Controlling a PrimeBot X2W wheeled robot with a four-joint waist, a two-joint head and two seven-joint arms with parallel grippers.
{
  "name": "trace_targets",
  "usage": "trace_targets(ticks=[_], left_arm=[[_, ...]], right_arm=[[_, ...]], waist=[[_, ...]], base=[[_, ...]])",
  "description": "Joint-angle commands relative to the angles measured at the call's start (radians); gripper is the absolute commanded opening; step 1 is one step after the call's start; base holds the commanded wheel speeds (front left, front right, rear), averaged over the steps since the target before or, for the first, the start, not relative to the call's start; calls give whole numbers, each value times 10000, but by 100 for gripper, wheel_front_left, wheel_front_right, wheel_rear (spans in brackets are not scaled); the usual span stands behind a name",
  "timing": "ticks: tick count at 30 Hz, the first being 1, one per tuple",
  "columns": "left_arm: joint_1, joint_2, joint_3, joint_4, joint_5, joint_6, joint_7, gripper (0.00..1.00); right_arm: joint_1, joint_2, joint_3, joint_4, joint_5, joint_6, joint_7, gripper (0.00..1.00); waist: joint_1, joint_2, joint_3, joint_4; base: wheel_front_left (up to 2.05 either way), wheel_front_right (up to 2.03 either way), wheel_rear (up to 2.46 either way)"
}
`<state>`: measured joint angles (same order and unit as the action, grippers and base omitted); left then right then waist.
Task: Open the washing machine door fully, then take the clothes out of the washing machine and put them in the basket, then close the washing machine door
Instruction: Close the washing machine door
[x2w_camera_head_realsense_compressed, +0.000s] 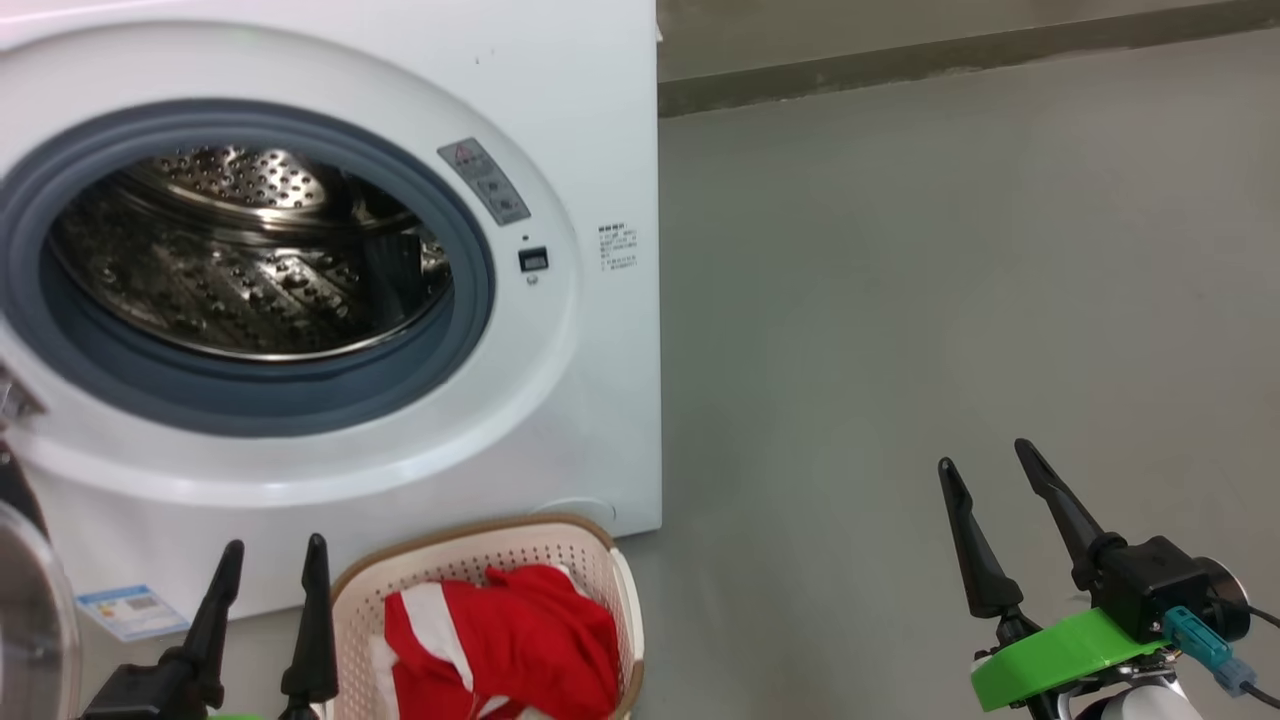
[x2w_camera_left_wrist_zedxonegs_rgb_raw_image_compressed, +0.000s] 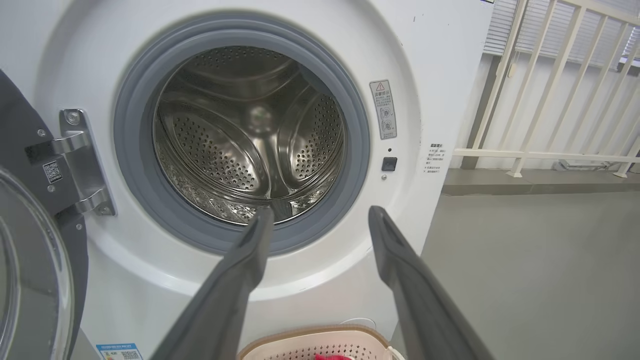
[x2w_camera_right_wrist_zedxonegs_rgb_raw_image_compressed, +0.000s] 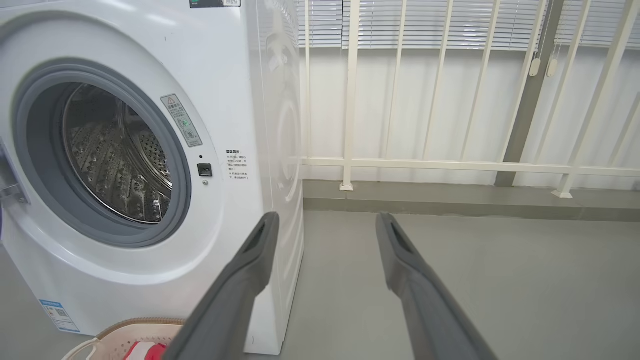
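Left gripper (x2w_camera_head_realsense_compressed: 276, 547) and right gripper (x2w_camera_head_realsense_compressed: 984, 455) gape empty; the washing machine door (x2w_camera_left_wrist_zedxonegs_rgb_raw_image_compressed: 35, 270) stands swung open leftward.

White washing machine (x2w_camera_head_realsense_compressed: 590, 400) w/ door (x2w_camera_left_wrist_zedxonegs_rgb_raw_image_compressed: 35, 260) open at its left; red/white clothes (x2w_camera_head_realsense_compressed: 520, 640) in cream basket (x2w_camera_head_realsense_compressed: 480, 533) just in front

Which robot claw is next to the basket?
The left gripper, right beside the basket holding red clothes; the right gripper stands apart over the floor.

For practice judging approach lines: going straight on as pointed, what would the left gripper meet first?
Likely the grey rubber ring, lower edge, of the washing machine; possibly the drum beyond. Depth unclear.
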<state>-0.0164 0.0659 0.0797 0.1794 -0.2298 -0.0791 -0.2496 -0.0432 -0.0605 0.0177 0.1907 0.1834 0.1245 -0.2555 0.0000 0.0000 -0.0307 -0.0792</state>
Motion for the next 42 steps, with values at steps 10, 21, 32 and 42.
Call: trace_targets(ticks=[10,21,32,42], left_arm=[[-145,288,216,-286,-53,-80,-122,100],[-181,273,231,-332,-85,32,-122,100],[-161,208,282,-489,-30,191,-122,100],[-64,123,211,-686,-125,196,-122,100]], right_arm=[[-200,-79,235,-241,19,62,-63,100],[-269,-87,288,-234,57,62,-63,100],[-246,-161,339,-293,26,62,-63,100],[-246,-292,532,-396,46,62,-63,100]], waist=[[0,0,27,48],[0,0,118,104],[0,0,159,731],[0,0,207,1783]], base=[[-122,122,0],[-15,15,0],[0,0,0],[0,0,0]])
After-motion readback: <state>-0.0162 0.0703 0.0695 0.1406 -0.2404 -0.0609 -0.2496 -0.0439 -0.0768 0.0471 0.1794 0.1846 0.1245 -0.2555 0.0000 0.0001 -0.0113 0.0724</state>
